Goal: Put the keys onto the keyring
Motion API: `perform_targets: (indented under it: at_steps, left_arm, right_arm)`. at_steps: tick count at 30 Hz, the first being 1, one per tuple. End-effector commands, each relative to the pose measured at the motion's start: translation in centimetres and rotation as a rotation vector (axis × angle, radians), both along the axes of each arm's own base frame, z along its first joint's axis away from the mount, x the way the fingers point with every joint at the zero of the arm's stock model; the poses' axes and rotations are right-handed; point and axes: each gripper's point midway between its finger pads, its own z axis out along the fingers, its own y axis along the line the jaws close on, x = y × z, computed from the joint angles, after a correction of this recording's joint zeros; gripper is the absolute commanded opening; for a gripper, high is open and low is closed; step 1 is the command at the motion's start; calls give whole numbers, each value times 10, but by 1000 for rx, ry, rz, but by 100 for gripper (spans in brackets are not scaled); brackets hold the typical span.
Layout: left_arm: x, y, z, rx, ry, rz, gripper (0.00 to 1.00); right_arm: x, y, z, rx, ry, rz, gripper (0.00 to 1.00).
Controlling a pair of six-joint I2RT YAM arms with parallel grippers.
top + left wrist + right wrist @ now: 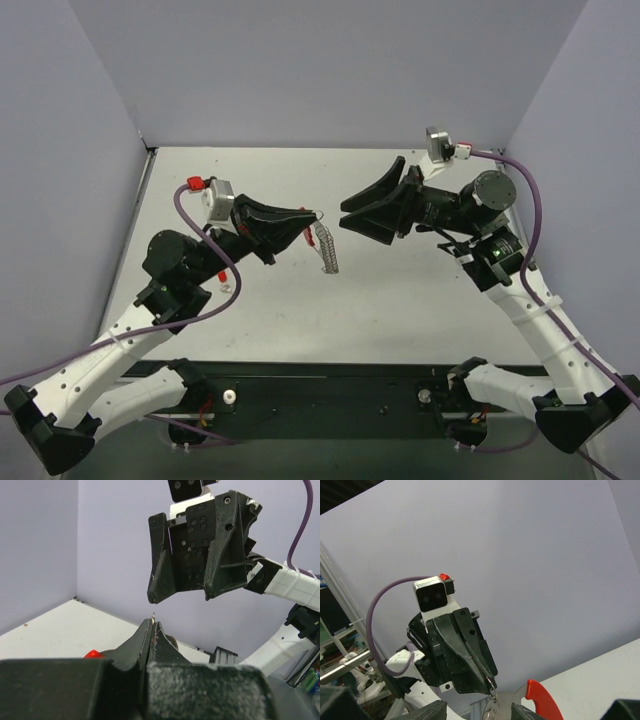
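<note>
Left claw [311, 214] clamped shut on keyring [328, 250], which dangles above the worktop [420, 300], likely to present it. Right claw [345, 215] faces it half-spread and empty. No keys visible.

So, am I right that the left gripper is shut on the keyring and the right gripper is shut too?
No: the right gripper is open, jaws apart, as the left wrist view shows. The left gripper is shut on the keyring.

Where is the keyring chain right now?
In the top view, the keyring chain hangs from the shut left gripper above the table's middle, just left of the open right gripper.
</note>
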Motion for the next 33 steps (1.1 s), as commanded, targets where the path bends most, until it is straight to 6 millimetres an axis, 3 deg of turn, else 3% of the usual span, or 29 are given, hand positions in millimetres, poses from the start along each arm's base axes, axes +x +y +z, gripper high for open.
perform_targets:
  at_steps: [1,12,17,23,28,33]
  left_arm:
    - [-12,16,49,-210,-84,-5,0]
    - [-18,11,57,-251,-98,-52,0]
    - [-19,7,55,-241,-96,-70,0]
    - [-19,4,54,-234,-92,-79,0]
    - [-18,2,52,-228,-86,-84,0]
    - [-18,2,51,-224,-85,-84,0]
  right_arm:
    - [-13,7,20,67,-81,71,51]
    - [-4,20,14,78,-58,70,47]
    - [-5,20,23,109,-77,70,46]
    - [-9,24,29,122,-80,103,36]
    - [-12,31,22,90,-71,110,29]
    - [-13,30,25,96,-75,103,16]
